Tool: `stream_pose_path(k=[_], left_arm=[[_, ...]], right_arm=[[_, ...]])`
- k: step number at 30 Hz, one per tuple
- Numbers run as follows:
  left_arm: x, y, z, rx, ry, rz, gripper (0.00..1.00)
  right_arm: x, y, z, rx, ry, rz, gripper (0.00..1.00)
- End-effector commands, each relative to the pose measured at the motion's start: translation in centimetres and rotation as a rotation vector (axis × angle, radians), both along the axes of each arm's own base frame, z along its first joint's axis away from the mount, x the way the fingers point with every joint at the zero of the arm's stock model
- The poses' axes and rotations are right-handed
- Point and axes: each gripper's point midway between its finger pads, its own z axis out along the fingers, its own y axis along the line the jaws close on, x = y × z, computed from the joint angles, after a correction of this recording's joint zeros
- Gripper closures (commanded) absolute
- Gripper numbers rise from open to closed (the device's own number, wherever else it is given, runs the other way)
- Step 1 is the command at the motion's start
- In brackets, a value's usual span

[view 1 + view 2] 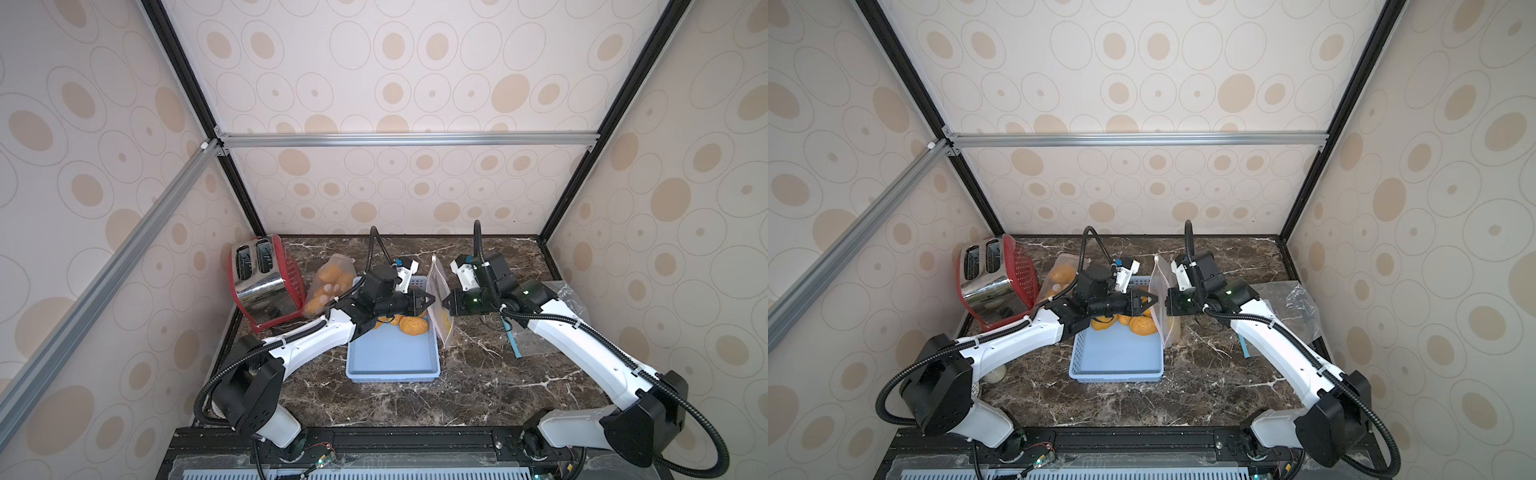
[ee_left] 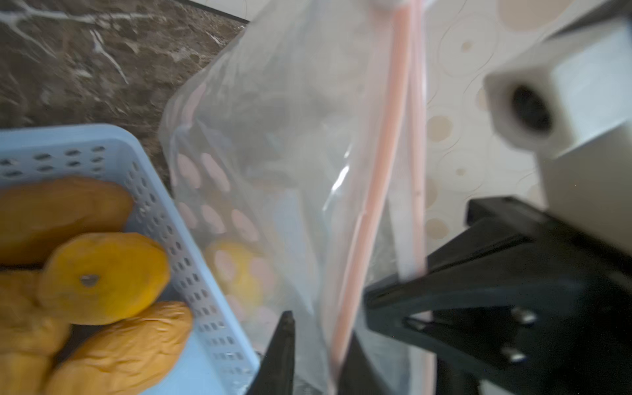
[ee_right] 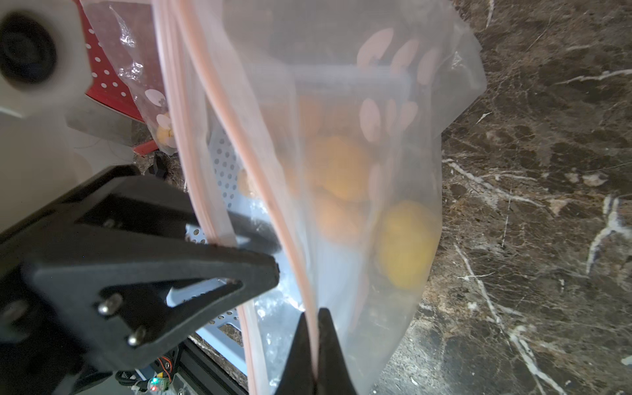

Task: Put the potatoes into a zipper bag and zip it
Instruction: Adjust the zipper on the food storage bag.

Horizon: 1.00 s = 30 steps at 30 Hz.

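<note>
A clear zipper bag (image 1: 438, 297) (image 1: 1160, 291) with a pink zip strip stands upright just right of the blue basket (image 1: 392, 376) (image 1: 1115, 374). My right gripper (image 1: 444, 302) (image 3: 314, 313) is shut on the bag's pink strip. Facing it from the other side, my left gripper (image 1: 430, 300) (image 2: 321, 325) has its jaws apart, with the bag's plastic and strip between them. A yellow potato (image 3: 407, 246) (image 2: 236, 270) lies at the bag's bottom. Several orange-tan potatoes (image 1: 413, 326) (image 2: 102, 277) sit in the basket's far end, partly hidden by the left arm.
A red and chrome toaster (image 1: 262, 282) stands at the back left. Beside it lies another clear bag holding potatoes (image 1: 328, 284). A crumpled empty plastic bag (image 1: 569, 299) with a blue strip (image 1: 512, 336) lies under the right arm. Walls close in three sides.
</note>
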Motion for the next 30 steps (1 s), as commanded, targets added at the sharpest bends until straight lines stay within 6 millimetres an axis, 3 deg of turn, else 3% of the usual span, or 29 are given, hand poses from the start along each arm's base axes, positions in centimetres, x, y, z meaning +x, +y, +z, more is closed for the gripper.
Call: stream_pose_path(k=[1, 6, 12, 19, 25, 28, 30], left_arm=[[1.5, 1.1, -0.1, 0.1, -0.057, 0.024, 0.41], [3.8, 6.0, 0.6, 0.355, -0.211, 0.108, 0.21], [5.1, 9.6, 0.6, 0.641, -0.353, 0.115, 0.17], [4.5, 10.3, -4.3, 0.776, -0.364, -0.004, 0.12], [6.6, 14.6, -8.3, 0.925, -0.209, 0.121, 0.06], [6.6, 15.2, -9.5, 0.951, -0.195, 0.128, 0.06], [6.5, 14.5, -9.4, 0.908, -0.196, 0.115, 0.06]], right_arm=[[0.8, -1.1, 0.1, -0.038, -0.054, -0.037, 1.0], [1.6, -1.7, -0.8, -0.063, -0.042, -0.064, 1.0], [1.6, -1.1, -0.9, -0.038, -0.037, -0.051, 1.0], [1.4, -1.1, -2.0, -0.032, -0.026, -0.048, 1.0], [1.5, -0.8, -2.7, -0.02, -0.011, -0.043, 1.0], [1.4, -0.9, -2.9, -0.024, -0.009, -0.044, 1.0], [1.5, -1.0, -3.0, -0.025, -0.013, -0.048, 1.0]])
